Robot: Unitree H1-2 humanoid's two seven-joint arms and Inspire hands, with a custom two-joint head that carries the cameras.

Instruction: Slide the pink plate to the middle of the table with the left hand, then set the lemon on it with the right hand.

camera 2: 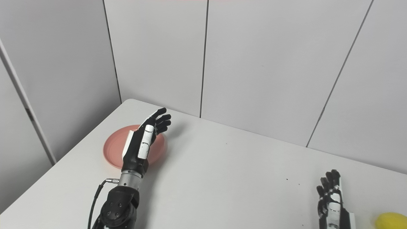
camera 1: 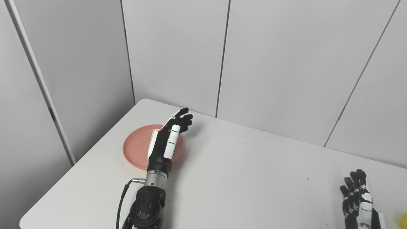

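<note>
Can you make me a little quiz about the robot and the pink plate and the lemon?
1. True or false: the lemon already lies on the pink plate.
2. Which hand is over the plate? A) the left hand B) the right hand C) both
3. Fill in: the plate sits near the table's far ____ corner.

Key
1. False. The lemon lies at the near right edge of the table, beside the right hand, far from the plate.
2. A. The left hand reaches over the plate with its fingers stretched out; the right hand is open near the lemon.
3. Left.
</note>
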